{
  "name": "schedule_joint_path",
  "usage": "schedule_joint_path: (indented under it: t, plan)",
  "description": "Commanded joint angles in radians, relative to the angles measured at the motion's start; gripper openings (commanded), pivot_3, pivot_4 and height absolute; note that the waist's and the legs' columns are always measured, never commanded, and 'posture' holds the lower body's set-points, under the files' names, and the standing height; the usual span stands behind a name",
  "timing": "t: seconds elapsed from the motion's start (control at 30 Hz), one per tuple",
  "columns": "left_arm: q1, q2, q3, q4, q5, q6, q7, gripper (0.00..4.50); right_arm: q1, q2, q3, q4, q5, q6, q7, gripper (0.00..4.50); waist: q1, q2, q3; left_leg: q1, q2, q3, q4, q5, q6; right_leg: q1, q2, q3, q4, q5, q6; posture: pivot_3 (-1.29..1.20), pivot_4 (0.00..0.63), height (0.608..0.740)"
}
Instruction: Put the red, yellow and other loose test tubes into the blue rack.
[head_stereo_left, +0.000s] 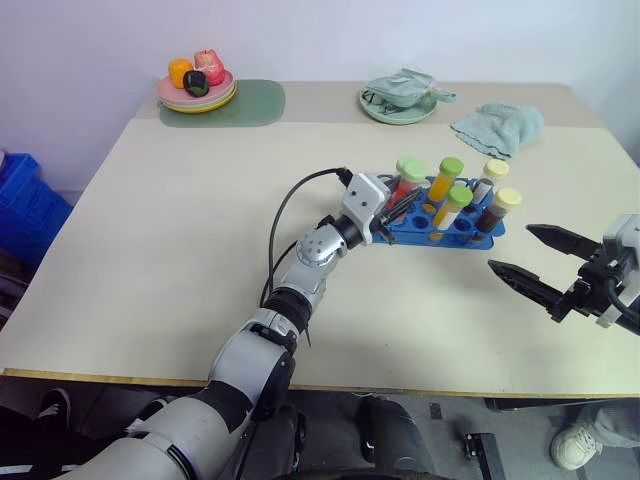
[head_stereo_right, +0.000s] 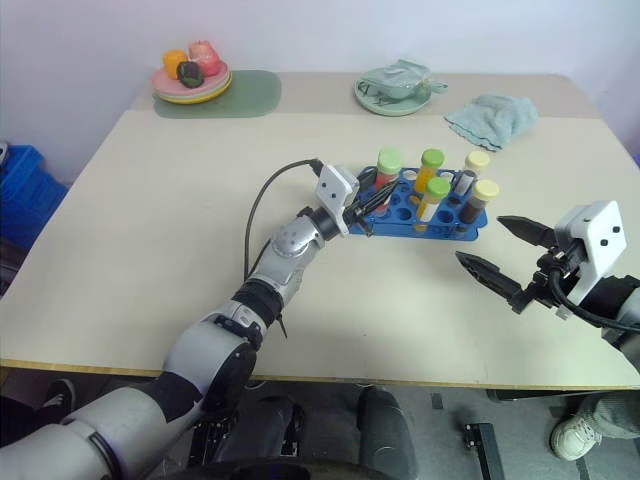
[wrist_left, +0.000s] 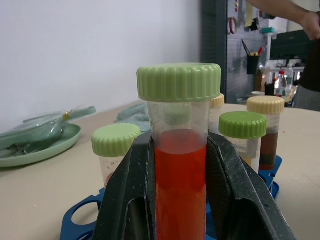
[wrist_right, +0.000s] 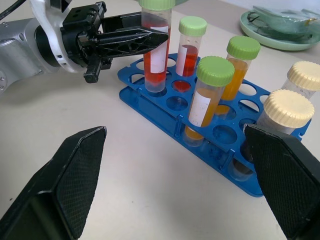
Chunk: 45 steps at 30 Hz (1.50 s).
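My left gripper (head_stereo_left: 397, 205) is shut on a red test tube (wrist_left: 180, 190) with a green cap, one finger (wrist_left: 125, 200) on each side of it. The red tube (wrist_right: 154, 55) is held upright with its lower end over the left end of the blue rack (wrist_right: 150, 107). Several more capped tubes stand in the rack: another red one (wrist_right: 190, 45), yellow ones (head_stereo_left: 450, 175) with green caps and dark ones (head_stereo_left: 503, 205) with cream caps. Right of the rack, above the table, my right gripper (head_stereo_left: 510, 248) hangs open and holds nothing.
A pink plate of fruit (head_stereo_left: 197, 92) on a green mat (head_stereo_left: 250, 105) is at the far left. A green plate (head_stereo_left: 400, 112) with a plastic bag and a teal cloth (head_stereo_left: 500, 125) lie behind the rack. A blue crate (head_stereo_left: 25, 205) stands left of the table.
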<state>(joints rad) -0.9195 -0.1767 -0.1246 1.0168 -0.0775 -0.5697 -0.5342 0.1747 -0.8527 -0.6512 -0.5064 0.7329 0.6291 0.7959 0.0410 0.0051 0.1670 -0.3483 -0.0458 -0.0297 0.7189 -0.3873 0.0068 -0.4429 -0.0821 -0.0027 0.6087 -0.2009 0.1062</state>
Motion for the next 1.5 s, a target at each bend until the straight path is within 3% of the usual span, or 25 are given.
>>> schedule_joint_path:
  t: [0.03,0.8,1.5]
  plan:
    - [-0.025,-0.094,-0.002,-0.015,-0.009,-0.011,-0.008,0.75,-0.009,-0.012,-0.044,-0.033,0.015,-0.008,-0.004,4.50,0.000,0.000,0.000,0.000,0.000,0.000,0.000,0.000,0.000,0.000,0.000,0.000,0.000,0.000,0.000,0.00,0.150,0.740]
    - [-0.085,-0.132,-0.015,-0.030,-0.017,0.009,0.004,0.75,-0.016,-0.004,-0.025,-0.035,0.007,-0.019,-0.013,4.50,0.000,0.000,0.000,0.000,0.000,0.000,0.000,0.000,0.000,0.000,0.000,0.000,0.000,0.000,0.000,0.00,0.150,0.740]
    - [-0.004,-0.105,-0.068,-0.029,0.017,0.007,-0.001,0.75,-0.020,0.001,-0.023,-0.026,0.000,-0.026,-0.008,4.50,0.000,0.000,0.000,0.000,0.000,0.000,0.000,0.000,0.000,0.000,0.000,0.000,0.000,0.000,0.000,0.00,0.150,0.740]
